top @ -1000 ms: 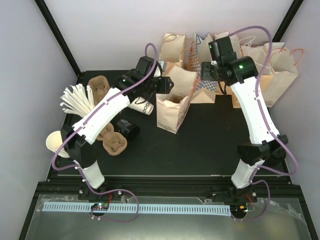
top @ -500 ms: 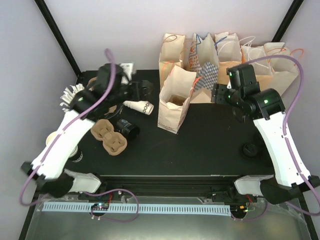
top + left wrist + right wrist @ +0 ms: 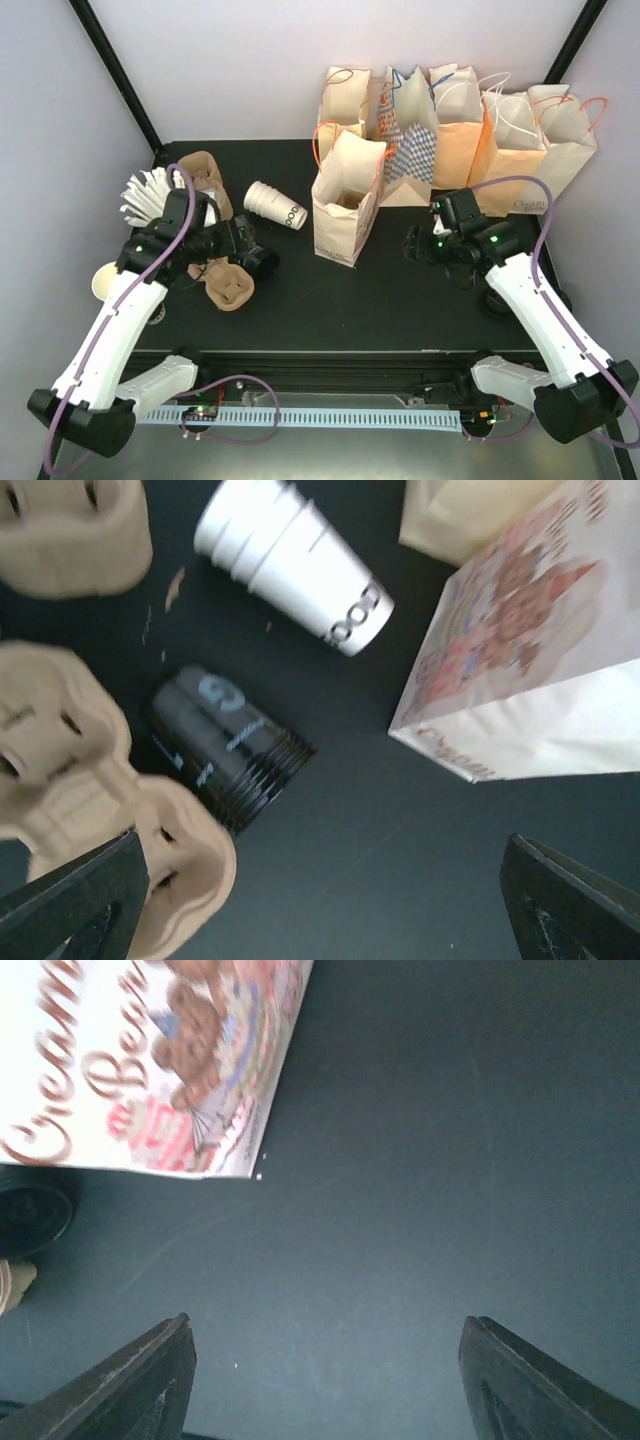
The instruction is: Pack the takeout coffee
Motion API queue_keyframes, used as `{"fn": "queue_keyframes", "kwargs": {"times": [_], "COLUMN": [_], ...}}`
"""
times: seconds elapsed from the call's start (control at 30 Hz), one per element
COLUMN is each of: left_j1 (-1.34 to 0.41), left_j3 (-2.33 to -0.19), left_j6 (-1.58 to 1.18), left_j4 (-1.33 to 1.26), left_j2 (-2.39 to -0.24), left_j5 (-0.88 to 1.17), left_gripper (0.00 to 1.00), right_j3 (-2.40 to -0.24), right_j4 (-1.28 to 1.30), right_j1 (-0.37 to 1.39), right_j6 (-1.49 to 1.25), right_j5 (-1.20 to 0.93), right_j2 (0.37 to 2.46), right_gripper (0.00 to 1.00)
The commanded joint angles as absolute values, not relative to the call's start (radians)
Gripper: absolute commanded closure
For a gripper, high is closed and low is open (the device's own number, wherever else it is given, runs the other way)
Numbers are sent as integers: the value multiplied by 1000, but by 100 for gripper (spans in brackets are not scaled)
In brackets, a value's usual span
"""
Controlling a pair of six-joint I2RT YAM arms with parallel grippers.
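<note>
The coffee cup [image 3: 295,565] lies on its side on the bench [image 3: 400,300], just left of the open bag [image 3: 335,235] and apart from it, with the dark lettering on the end nearest the bag. In front of it, not touching, a black cup [image 3: 225,750] also lies on its side, its ribbed end pointing toward the bag and its other end against a brown carrier [image 3: 60,770]. A second carrier [image 3: 205,172] sits further back on the left, next to a fan of white sticks [image 3: 150,195], and a cream cup [image 3: 103,282] stands at the bench's left edge. The left hand [image 3: 320,910] hangs over the bench near the black cup and the front carrier, spread wide with nothing between its fingers [image 3: 70,905]; in its own view one finger overlaps the carrier's edge, and whether they touch cannot be told. The right hand [image 3: 325,1380] is on the other side of the open bag, well above bare bench, its fingers [image 3: 150,1380] well parted and empty. The bag's printed side, with red script and a bear picture, fills the upper left of the right wrist view. A row of paper bags [image 3: 460,110] stands along the back of the bench behind the open one.
</note>
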State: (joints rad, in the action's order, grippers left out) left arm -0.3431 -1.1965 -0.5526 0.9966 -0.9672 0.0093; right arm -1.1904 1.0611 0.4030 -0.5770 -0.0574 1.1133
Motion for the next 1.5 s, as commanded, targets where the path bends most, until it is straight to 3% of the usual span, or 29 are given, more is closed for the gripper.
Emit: {"fn": "queue_keyframes", "kwargs": {"times": [0.0,0.13,0.3,0.53,0.67,0.97,1.1,1.47], "left_j1": [-255,-157,-94,-88,-85,-62,-21,39], "left_j3": [-1113,-1067,-1246,-1578,-1747,-1987,-2081,-2074], "left_j6": [-569,-490,-340,-123,-41,57,50,-23], "left_j4": [883,700,684,803,895,1005,1067,1039], "left_j2": [-1018,-1136,-1417,-1747,-1879,-2098,-2186,-2290], "left_j5": [216,395,564,548,422,340,447,761], "left_gripper": [1,1,1,6,6,3,10,16], "right_j3": [-1116,-1123,-1141,-1092,-1107,-1131,-1148,-1172], "right_j4": [942,941,983,979,987,1000,1014,1030], "right_j1": [402,402,402,402,402,402,402,402], "right_j6": [-630,-583,-515,-487,-471,-457,-458,-454], "right_j5": [-187,-226,-290,-319,-312,-292,-265,-263], "right_j2": [1111,1138,1165,1147,1145,1152,1159,1175], "right_gripper": [26,27,27,28,28,28,29,29]}}
